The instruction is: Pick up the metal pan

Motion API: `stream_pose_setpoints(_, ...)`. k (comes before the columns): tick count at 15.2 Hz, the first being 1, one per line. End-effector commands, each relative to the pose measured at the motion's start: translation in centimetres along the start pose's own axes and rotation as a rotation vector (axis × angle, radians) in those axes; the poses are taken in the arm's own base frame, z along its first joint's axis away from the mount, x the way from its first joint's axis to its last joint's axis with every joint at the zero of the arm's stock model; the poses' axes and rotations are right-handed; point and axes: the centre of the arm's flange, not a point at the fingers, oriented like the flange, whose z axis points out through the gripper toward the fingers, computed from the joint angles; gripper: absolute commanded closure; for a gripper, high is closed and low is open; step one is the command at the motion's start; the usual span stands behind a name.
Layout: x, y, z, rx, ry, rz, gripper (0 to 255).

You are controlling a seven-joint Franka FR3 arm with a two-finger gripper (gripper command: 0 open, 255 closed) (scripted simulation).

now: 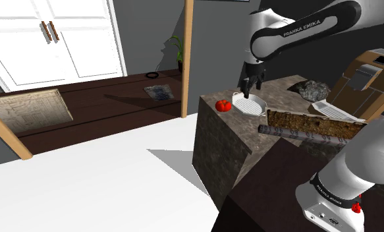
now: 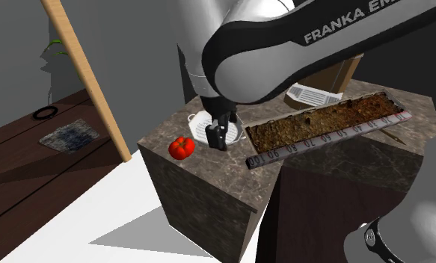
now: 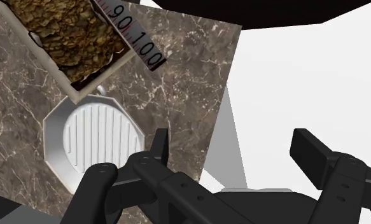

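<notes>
Found white ribbed pan (image 1: pixel 249 105) centre-right in shoulder view, lying flat on dark marbled counter (image 1: pixel 223 142) near its corner. Set just beside red tomato (image 1: pixel 222 105) and close to end of soil-filled trough (image 1: pixel 312 124). Observed gripper (image 1: pixel 253 84) pointing down over pan's rim; contact not confirmed. Checked in wrist view: fingers (image 3: pixel 160 145) spread wide, clasping nothing, one at pan's edge, other seen against white floor past counter edge. Judged as approach stage, not yet grasped. Presumably offset towards rim because flat ribbed base offers no purchase. Recommend straddling side wall and minding trough and tomato before closing.
</notes>
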Motion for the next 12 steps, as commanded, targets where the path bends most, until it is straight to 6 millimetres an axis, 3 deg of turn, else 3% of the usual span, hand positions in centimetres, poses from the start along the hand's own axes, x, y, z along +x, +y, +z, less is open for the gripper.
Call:
stream_pose_setpoints(1, 2.0, 0.7, 1.9, -0.014, -0.007, 0.008, 0)
stream_pose_setpoints(12, 11.4, 5.2, 12.1, -0.092, -0.049, 0.054, 0)
